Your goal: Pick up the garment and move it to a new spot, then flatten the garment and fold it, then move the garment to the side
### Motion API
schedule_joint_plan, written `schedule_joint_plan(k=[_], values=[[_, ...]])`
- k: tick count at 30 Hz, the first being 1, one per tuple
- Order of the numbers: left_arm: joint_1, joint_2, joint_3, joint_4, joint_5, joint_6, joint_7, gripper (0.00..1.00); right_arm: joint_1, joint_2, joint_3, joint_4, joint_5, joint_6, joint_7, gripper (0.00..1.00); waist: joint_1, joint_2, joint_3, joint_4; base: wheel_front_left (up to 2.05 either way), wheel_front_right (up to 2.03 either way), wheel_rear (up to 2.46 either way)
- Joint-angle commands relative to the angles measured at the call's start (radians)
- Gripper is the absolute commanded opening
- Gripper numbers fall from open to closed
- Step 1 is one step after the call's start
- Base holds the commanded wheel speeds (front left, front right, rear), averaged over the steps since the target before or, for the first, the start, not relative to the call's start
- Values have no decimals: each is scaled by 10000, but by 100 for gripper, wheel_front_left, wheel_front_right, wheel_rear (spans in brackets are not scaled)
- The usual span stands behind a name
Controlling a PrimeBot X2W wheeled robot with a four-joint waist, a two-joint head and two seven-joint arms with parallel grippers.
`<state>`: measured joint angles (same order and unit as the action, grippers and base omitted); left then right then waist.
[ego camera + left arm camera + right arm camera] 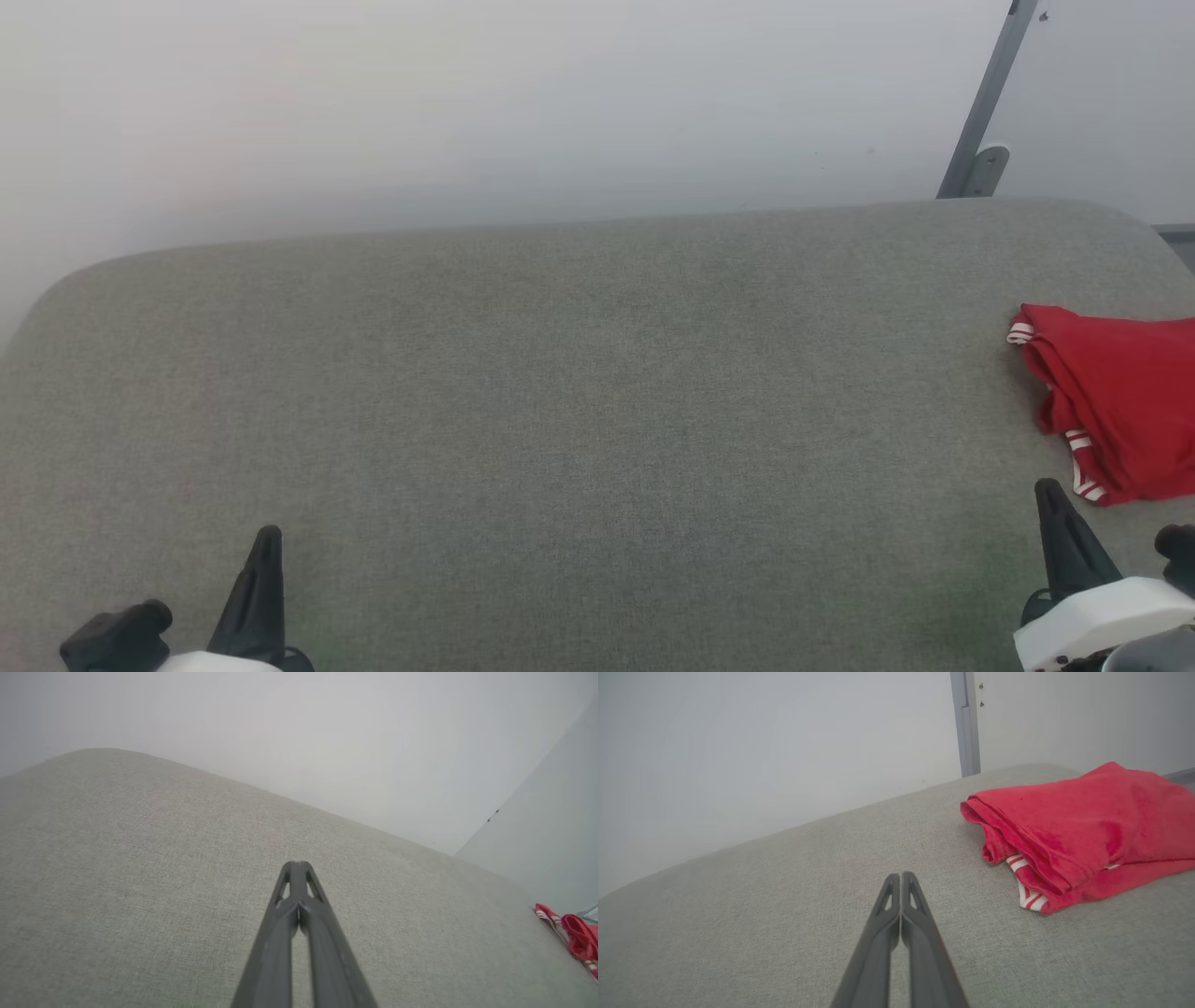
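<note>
At 3 o'clock on the grey fabric desk (560,420), the garment (1120,401) is lying folded in a compact bundle. The left gripper (299,865) and right gripper (901,877) are sitting pressed together, gripping nothing. Judgement: folding and the move aside are appearing complete, with nothing remaining.

A grey fabric cushion (560,392) with rounded corners sits before a pale wall (467,103) with a grey metal strut (990,98).

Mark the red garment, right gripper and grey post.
Folded red fabric garment (1083,826): right wrist view, top layer.
Right gripper (901,876): right wrist view, shut jaws' tips.
Slanted grey metal post (990,93): head view, mid-shaft.
</note>
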<state>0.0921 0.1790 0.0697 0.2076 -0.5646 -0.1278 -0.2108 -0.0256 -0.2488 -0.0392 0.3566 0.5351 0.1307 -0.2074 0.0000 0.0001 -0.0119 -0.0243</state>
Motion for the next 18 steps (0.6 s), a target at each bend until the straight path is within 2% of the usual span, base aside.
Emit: schedule_joint_plan(k=[1, 18], values=[[-353, 36, 84, -112, -453, -5, 120, 0, -286, -7, -98, -241, 473, 0, 123, 0, 0, -1, 3, 5, 0, 0, 0], [-741, -246, 165, -18, -2634, -12, 799, 0, -413, 422, -227, -458, 2723, 0, 785, 0, 0, -1, 24, 38, 0, 0, 0]])
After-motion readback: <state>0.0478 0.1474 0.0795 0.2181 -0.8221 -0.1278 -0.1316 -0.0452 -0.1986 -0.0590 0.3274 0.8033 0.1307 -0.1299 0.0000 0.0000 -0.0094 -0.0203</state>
